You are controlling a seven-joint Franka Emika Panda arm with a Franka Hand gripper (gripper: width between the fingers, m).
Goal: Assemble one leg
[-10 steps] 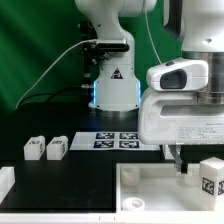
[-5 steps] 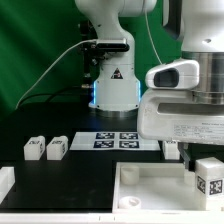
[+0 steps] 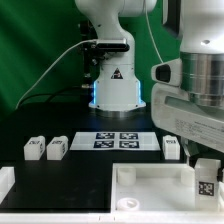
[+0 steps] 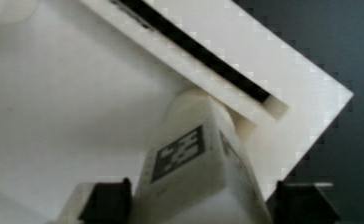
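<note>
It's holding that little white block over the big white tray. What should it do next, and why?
Probably turn the leg to screw it in. The gripper is shut on the leg, which stands upright over the tabletop's corner on the exterior view's right; whether it is tight yet cannot be told.

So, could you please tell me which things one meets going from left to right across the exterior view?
Two spare legs and → marker board → another leg → the leg held by the hand over the tabletop.

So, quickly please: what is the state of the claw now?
Claw: closed on the leg, holding it over the tabletop.
</note>
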